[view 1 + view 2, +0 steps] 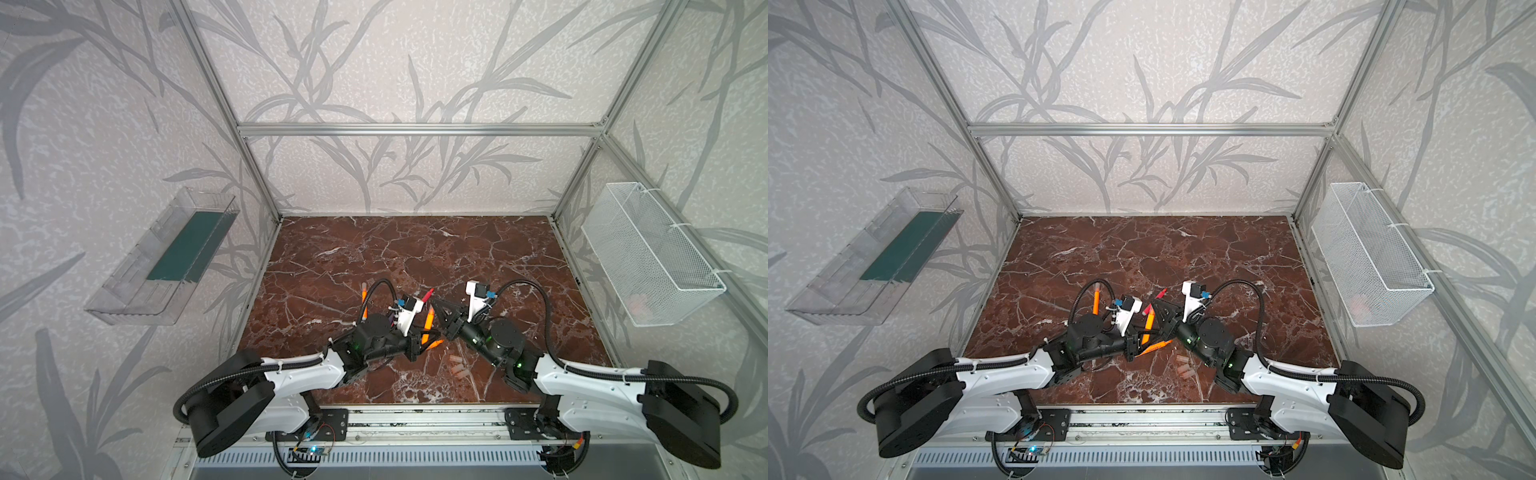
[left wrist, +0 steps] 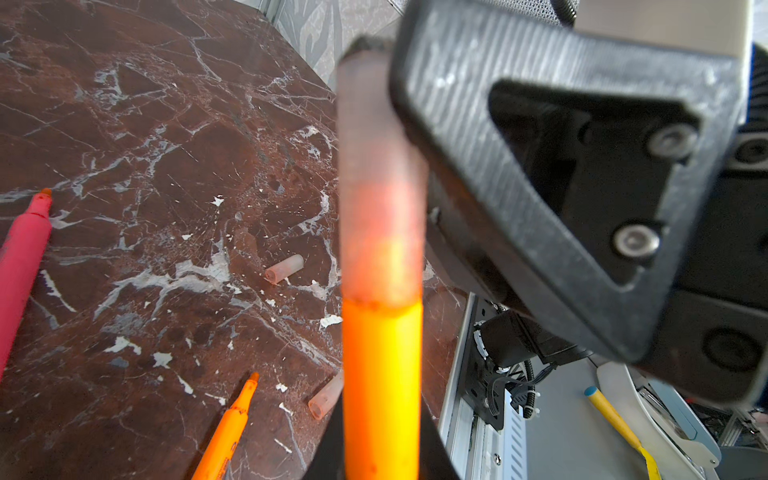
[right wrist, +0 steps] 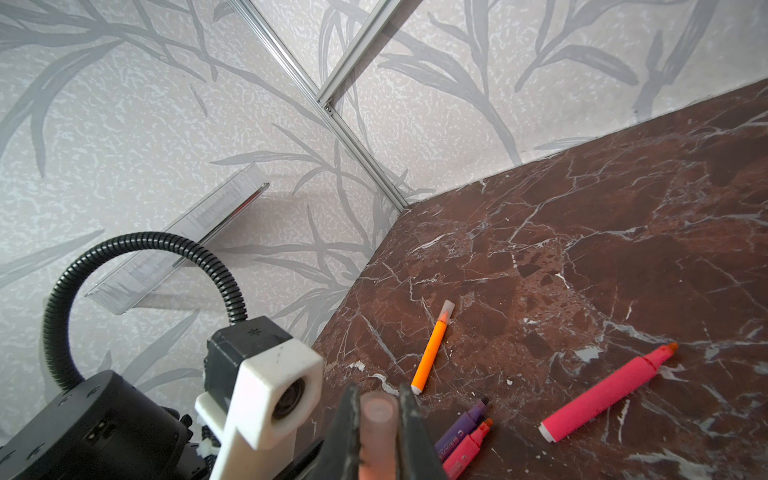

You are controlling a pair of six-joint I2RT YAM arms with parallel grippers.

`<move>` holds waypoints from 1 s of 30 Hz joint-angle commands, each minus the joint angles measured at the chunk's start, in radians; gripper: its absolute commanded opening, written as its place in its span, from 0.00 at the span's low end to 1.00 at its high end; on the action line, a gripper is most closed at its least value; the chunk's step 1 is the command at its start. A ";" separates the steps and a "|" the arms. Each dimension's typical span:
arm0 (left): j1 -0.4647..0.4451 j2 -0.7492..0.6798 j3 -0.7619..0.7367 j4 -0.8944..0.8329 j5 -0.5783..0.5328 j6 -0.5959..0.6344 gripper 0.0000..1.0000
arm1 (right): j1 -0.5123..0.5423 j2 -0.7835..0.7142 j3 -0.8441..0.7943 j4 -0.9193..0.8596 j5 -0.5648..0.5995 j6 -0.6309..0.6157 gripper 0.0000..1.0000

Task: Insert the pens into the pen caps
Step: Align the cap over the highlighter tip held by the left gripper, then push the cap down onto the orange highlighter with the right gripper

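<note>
Just toward six o'clock from the middle of the red-brown, white-veined marble counter, the two arms meet. The left fingers are clenched on the barrel of a slim orange marker pen. The right fingers are clamped on a short translucent pinkish cap. In the left wrist view this cap sits over the pen's tip, its rim against the orange barrel and orange glowing through its lower half.

At ten o'clock of the meeting point, well apart from it, lies a second orange pen with a cap on its far end. At twelve o'clock, just beyond the fingers, an uncapped red-pink pen rests on the counter. Between the two wrists a third orange pen, also uncapped, lies roughly along the eight-to-two line. In the right wrist view a purple pen and a second red-pink pen lie side by side with bare tips, partly hidden by the fingers.

At five o'clock, near the fingers but clear of them, a small cluster of loose caps lies on the counter. A clear plastic tray hangs on the wall at nine o'clock, and a white wire-mesh basket at three o'clock.
</note>
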 commanded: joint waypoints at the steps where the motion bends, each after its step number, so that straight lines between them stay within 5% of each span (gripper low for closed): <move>1: 0.014 -0.053 0.010 0.062 -0.108 -0.001 0.00 | 0.035 -0.006 -0.010 -0.073 -0.058 0.017 0.03; 5: 0.014 -0.080 0.006 0.035 -0.127 0.014 0.00 | 0.076 -0.001 -0.008 -0.073 -0.036 0.014 0.15; 14: 0.012 -0.131 -0.001 -0.043 -0.085 0.121 0.00 | 0.076 -0.132 0.072 -0.338 0.066 -0.049 0.63; 22: 0.011 -0.198 -0.043 -0.066 -0.032 0.233 0.00 | 0.069 -0.236 0.114 -0.388 0.088 -0.130 0.69; 30: 0.010 -0.212 -0.061 -0.075 -0.023 0.284 0.00 | 0.070 -0.158 0.195 -0.357 0.032 -0.140 0.59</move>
